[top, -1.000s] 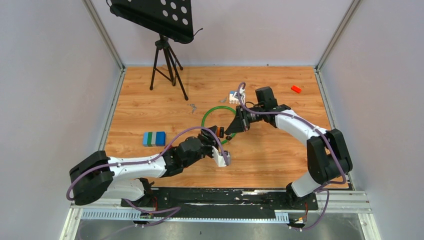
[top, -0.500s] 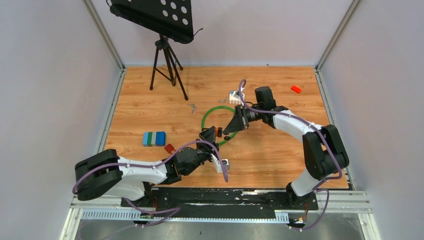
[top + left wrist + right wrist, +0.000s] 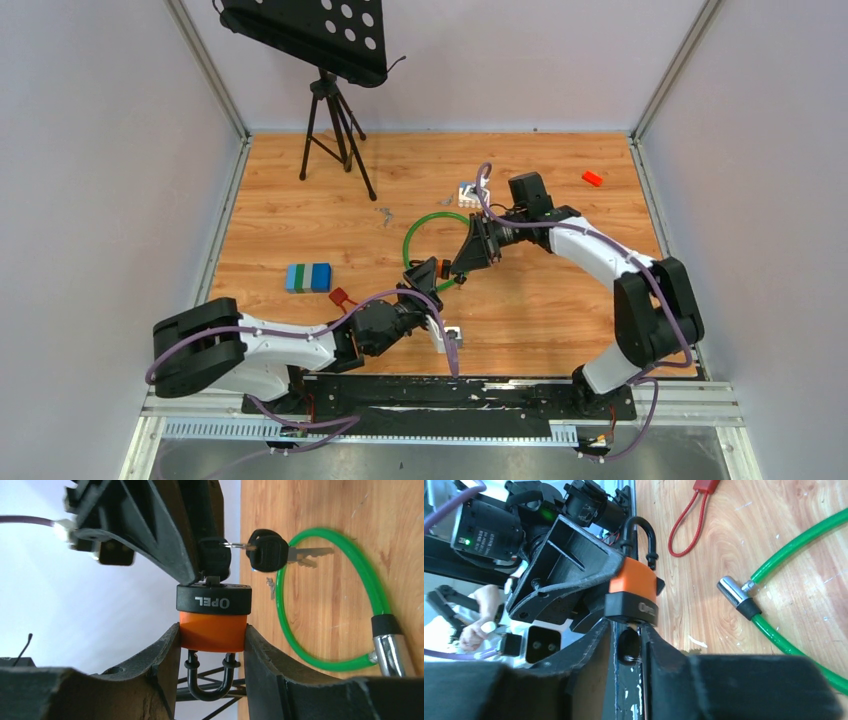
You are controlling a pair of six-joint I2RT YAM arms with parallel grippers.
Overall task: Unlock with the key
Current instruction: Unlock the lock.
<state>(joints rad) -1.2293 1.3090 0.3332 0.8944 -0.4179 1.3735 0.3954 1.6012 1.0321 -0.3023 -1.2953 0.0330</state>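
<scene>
Left gripper (image 3: 211,632) is clamped on the padlock (image 3: 213,615), one finger flat on each side of the orange body. The padlock is held up off the surface (image 3: 300,210), roughly mid-workspace. In the top view it sits at the near edge of the green cable lock (image 3: 408,240).

The black base of the padlock faces the right gripper (image 3: 626,632), and the shackle points away from it. I can't tell whether the shackle is seated or popped.

The key (image 3: 628,649) is in the keyhole at the black base. The right gripper's fingers sit close on either side of the key head with only a narrow gap. I can't tell if they're pinching it or just off it.

A second key (image 3: 270,552) hangs from the same ring, out to the side of the padlock.

The cable lock's loop lies flat on the surface, with its ends joined. A red cable loop (image 3: 338,296) lies beside the left arm.

Elsewhere on the surface:
- blue and green blocks (image 3: 308,277) on the left
- a red block (image 3: 592,178) at far right
- a music stand (image 3: 335,110) at far left
</scene>
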